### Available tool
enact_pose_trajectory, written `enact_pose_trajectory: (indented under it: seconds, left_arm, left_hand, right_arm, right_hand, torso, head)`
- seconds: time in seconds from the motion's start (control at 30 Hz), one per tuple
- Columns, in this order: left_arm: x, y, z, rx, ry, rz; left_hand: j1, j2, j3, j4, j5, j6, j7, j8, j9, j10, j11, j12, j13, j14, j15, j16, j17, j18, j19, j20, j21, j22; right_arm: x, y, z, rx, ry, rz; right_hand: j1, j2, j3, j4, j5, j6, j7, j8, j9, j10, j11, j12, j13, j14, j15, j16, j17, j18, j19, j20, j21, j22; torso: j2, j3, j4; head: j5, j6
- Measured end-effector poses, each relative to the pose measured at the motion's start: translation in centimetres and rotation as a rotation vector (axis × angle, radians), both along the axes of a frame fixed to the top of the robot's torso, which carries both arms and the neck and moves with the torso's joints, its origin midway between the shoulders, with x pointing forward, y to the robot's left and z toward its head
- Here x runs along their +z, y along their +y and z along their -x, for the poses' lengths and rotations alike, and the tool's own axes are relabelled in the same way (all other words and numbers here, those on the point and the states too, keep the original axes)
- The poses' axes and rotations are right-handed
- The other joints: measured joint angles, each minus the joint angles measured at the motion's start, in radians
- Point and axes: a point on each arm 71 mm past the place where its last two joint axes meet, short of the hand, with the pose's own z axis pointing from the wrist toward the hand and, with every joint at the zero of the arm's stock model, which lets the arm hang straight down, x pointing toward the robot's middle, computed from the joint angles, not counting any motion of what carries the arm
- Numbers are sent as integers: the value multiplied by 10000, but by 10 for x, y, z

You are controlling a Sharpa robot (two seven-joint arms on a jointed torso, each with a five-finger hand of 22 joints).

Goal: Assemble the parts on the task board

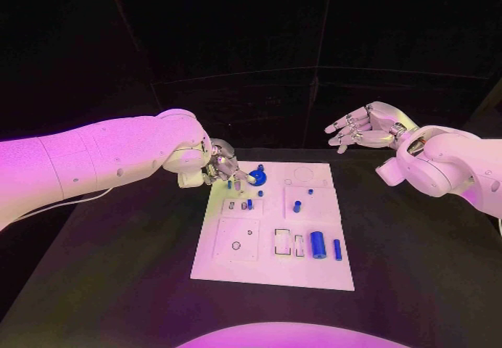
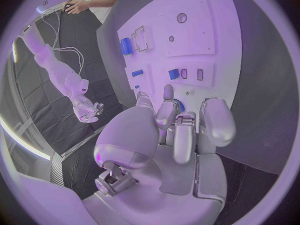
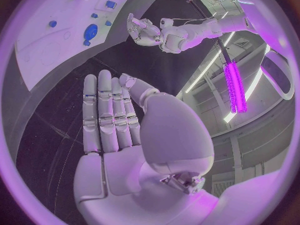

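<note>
The white task board [image 1: 274,267] lies in the middle of the table. A round blue part [image 1: 257,177] sits near its far left corner. My left hand [image 1: 223,172] hovers just left of that part with its fingers pointing down, nearly closed, and nothing between them; the left wrist view shows the round part [image 2: 179,105] just past the fingertips [image 2: 167,92]. More blue parts stand on the board: a small one [image 1: 297,206] mid-board and a cylinder [image 1: 317,244] near the front right. My right hand [image 1: 366,125] is raised beyond the board's far right corner, flat and empty [image 3: 112,120].
Black table surface [image 1: 418,275] surrounds the board on every side. Empty recesses, among them a rectangular slot [image 1: 281,241] and a small round hole [image 1: 236,246], mark the board's front half. A slim blue pin [image 1: 336,249] lies beside the cylinder.
</note>
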Motion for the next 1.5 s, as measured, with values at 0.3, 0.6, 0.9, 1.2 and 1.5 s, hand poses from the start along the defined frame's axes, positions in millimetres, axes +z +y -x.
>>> enact_pose_trajectory:
  seconds: [0.3, 0.6, 0.9, 1.2, 1.5]
  left_arm:
    - [-5, -13, -4, -202, -184, -874]
    - [-13, -20, -7, -277, -124, -1490]
    - [-21, -28, -10, -397, -11, -1772]
    - [-30, -38, -10, -542, 162, -1888]
    - [-37, -40, -10, -608, 333, -1986]
  left_hand:
    - [221, 146, 42, -44, 0, -239, 10, 309, 267, -39, -34, 59, 24, -15, -15, 0, -1, 0, -74, 3, 39, 18]
    - [221, 146, 21, -22, 0, -339, 17, 414, 364, -39, -34, 59, -5, -14, -14, 0, -2, 0, -108, 37, 39, -44]
    - [220, 146, 14, -15, 0, -339, 17, 455, 406, -40, -33, 134, 24, -14, -14, 0, -2, 0, -108, 37, 39, 26]
    - [220, 146, 49, -49, 0, -543, 45, 540, 490, -63, -10, 138, 21, -14, -13, 0, -3, 2, -107, 38, 76, 67]
    - [271, 95, 84, -84, 0, -634, 65, 581, 520, -78, 5, 139, 7, -14, -14, 0, -3, 1, -139, 68, 75, 78]
  right_arm:
    - [2, -3, -5, -485, -242, -134]
    - [3, -2, -8, -804, -524, -90]
    - [4, 1, -9, -900, -666, -91]
    - [4, 4, -9, -946, -695, -132]
    - [4, 8, -10, -932, -677, -164]
  right_hand:
    - [-521, -102, -1135, 347, 556, 329, -329, 191, 7, 3, -314, 2727, 2640, 62, -394, 3758, 3057, -1, 920, -364, 682, 410]
    - [-635, 21, -1357, 494, 459, 218, -219, 267, -3, -1026, -257, 3391, 3500, -1084, -241, 4172, 3273, -1, 630, -289, 653, 483]
    - [-571, 84, -1357, 494, 410, 185, -185, 267, -4, -1194, -215, 3290, 3461, -1245, -197, 4129, 3201, -1, 579, -239, 569, 443]
    - [-531, 124, -1325, 526, 410, 41, -41, 267, -13, -1606, -89, 2632, 2936, -1767, -38, 3489, 2728, 0, 220, -95, 69, 225]
    - [-531, 124, -1299, 499, 410, -65, -7, 201, -22, -1605, -89, 2516, 2737, -1766, -37, 3355, 2554, -1, 198, -73, -44, 168]
  torso:
    - [15, -12, 0]
    - [17, -11, 7]
    - [15, -8, 10]
    - [11, -18, 9]
    - [7, -20, 1]
  head:
    - [14, -63]
    - [39, -117]
    - [51, -172]
    - [34, -233]
    - [0, -254]
